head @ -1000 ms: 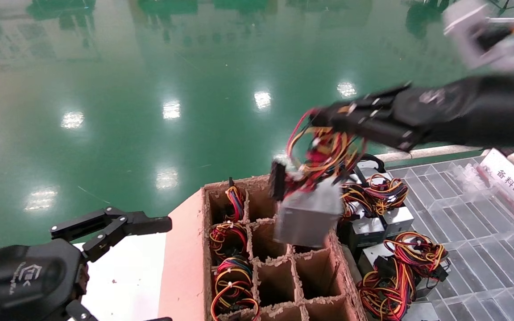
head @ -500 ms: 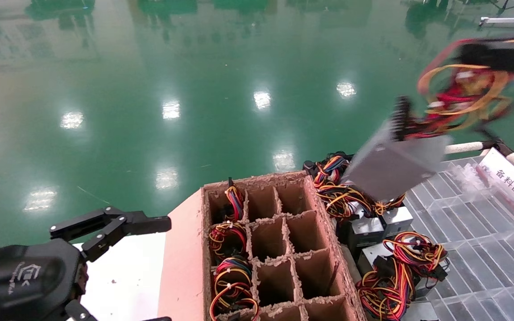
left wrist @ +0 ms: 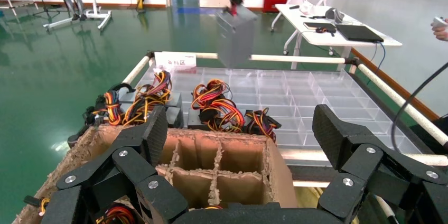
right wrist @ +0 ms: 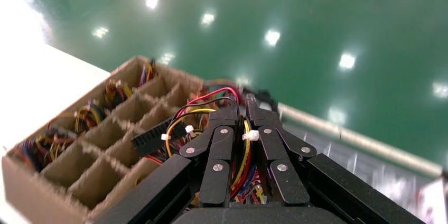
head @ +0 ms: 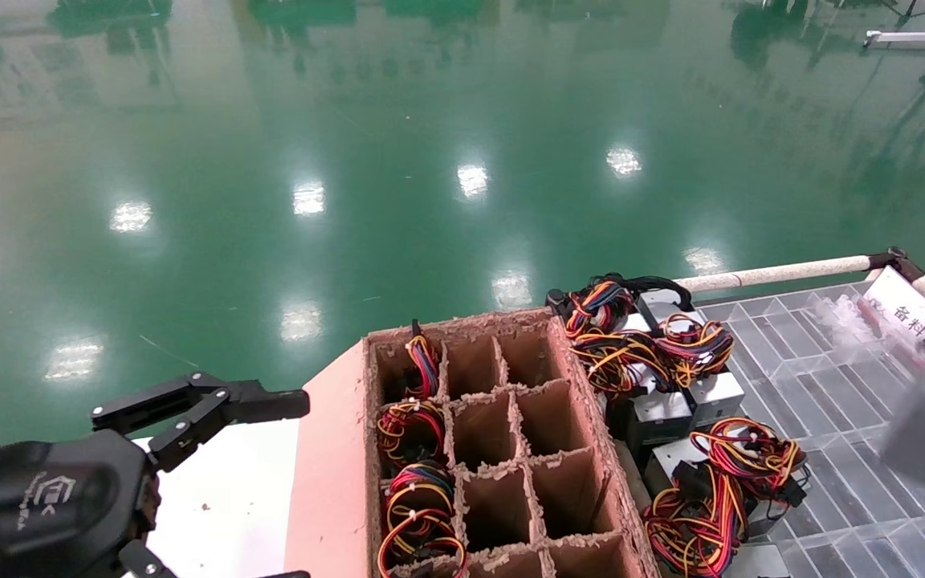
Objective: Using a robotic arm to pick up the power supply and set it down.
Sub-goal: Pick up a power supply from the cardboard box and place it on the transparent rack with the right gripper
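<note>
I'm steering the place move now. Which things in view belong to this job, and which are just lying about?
In the job:
- power supply, hanging by its wires
- right claw, shut on those wires
- clear grid tray
- cardboard divider box

Lying about:
- left claw, open, parked near the box
- units already on the tray
- white label card

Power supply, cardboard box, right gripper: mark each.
power supply (left wrist: 236, 34), left wrist view, grey side of its case.
cardboard box (head: 326, 474), head view, bare outer wall.
right gripper (right wrist: 244, 110), right wrist view, between fingertips shut on its wires.
</note>
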You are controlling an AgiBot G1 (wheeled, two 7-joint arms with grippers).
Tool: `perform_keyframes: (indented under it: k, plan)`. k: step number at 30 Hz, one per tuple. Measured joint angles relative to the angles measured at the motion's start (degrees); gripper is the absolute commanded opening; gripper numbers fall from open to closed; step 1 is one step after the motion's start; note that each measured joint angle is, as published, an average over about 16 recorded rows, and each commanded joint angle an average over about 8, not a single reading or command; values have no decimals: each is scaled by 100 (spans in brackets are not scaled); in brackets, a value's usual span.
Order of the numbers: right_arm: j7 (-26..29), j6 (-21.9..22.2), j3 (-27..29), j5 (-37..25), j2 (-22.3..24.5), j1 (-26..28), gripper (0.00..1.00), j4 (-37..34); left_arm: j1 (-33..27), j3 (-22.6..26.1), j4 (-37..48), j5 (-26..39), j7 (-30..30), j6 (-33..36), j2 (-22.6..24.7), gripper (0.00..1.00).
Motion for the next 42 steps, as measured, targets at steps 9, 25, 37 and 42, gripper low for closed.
perform_keyframes:
  k: [9,25,37,42]
  plan:
    - [-558,105,-583,1027,526,-935,0,-198,0,0,0,0,0,0,0,100]
    - [-1531,663,-1901,2979,1039,-2104,0,-128,0,0,0,0,0,0,0,100]
    - [-2206,1594,-2991,4302,1043,-2748,0,494,0,1,0,0,0,0,0,100]
    - [-2477,2023,-3298,4759,1031,-2937,0,826,0,1,0,-1,0,0,0,100]
